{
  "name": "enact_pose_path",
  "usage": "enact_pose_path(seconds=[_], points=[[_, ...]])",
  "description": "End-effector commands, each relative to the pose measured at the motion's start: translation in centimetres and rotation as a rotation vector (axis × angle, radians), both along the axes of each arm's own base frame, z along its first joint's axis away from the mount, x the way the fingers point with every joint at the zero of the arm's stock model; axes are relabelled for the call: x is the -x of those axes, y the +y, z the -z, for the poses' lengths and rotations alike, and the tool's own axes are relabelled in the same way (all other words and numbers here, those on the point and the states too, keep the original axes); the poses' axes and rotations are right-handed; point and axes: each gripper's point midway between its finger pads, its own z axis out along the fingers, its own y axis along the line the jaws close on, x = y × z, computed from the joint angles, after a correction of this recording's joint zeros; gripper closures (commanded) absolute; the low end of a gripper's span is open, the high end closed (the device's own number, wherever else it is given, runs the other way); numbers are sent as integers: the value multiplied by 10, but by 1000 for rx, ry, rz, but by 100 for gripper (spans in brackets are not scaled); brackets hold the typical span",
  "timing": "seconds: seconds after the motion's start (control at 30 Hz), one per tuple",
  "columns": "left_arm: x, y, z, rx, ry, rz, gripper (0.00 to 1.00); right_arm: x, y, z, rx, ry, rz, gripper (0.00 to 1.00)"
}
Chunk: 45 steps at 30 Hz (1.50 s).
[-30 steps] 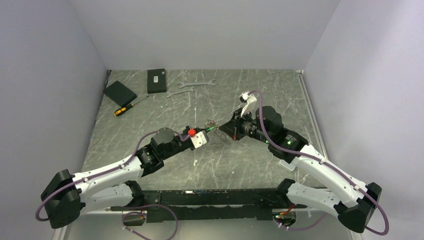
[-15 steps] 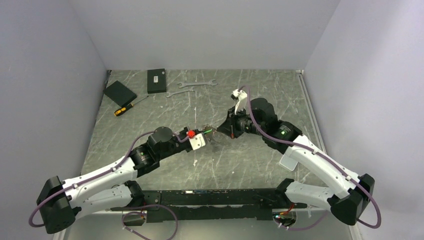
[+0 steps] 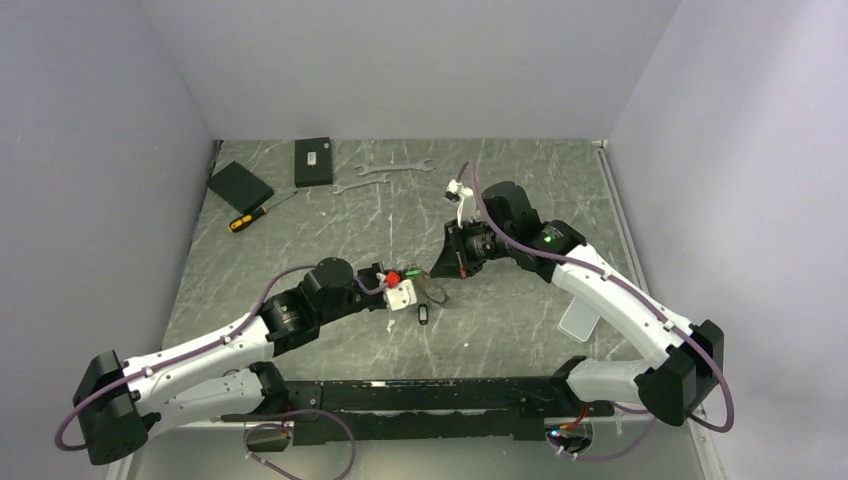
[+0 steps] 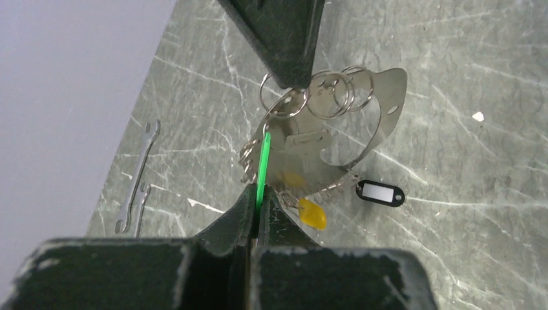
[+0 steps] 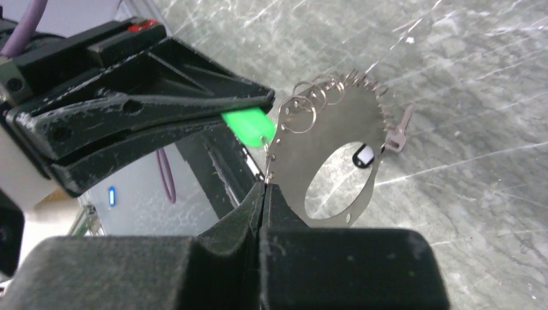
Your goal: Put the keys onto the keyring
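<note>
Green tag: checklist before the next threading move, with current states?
1. Left claw shut on green tag: ok.
2. Right claw shut on the keyring at its edge: ok.
3. Green tag threaded onto the keyring: cannot tell, the small rings overlap.
4. Black tag clear of both claws: ok.
5. Wrenches well away from both arms: ok.

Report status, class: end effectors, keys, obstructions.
Left end effector shut on green tag. Right end effector shut on keyring edge. Spare rings crowd the rim.
</note>
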Motion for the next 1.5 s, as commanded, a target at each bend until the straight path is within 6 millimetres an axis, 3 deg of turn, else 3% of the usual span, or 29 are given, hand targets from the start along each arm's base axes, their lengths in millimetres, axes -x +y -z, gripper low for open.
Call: enact_pose_path(seconds=[0.0, 0.23, 0.43, 0.5, 0.57, 0.63, 0.83, 0.97, 1.07, 1.23, 1.47], points=[[-18, 10, -43, 32, -120, -94, 100, 26, -3, -11, -4, 49, -116, 100], [-13, 8, -47, 25, -135, -72, 100, 29, -1, -1, 0, 93, -135, 100], [-3, 11, -25, -23, -47, -51, 97, 21, 6, -3, -11, 108, -103, 100], [4, 9, -22, -10, -17, -22, 80, 21, 7, -6, -21, 104, -110, 100], [12, 9, -21, -1, 4, 6, 50, 18, 6, -8, -15, 79, -104, 100], [18, 9, -25, 11, 10, 31, 44, 16, 4, -10, -7, 47, -100, 100], [47, 7, -54, 94, 34, 156, 51, 26, 4, -24, -59, -121, -188, 100], [73, -1, -54, 61, 96, 307, 49, 34, -3, -30, -84, -275, -230, 100], [79, -7, -53, 39, 114, 363, 51, 46, -7, -35, -109, -364, -276, 100], [89, -19, -68, 83, 102, 447, 56, 67, -9, -40, -157, -461, -367, 100], [96, -35, -70, 91, 137, 536, 58, 81, -5, -35, -136, -483, -441, 100]])
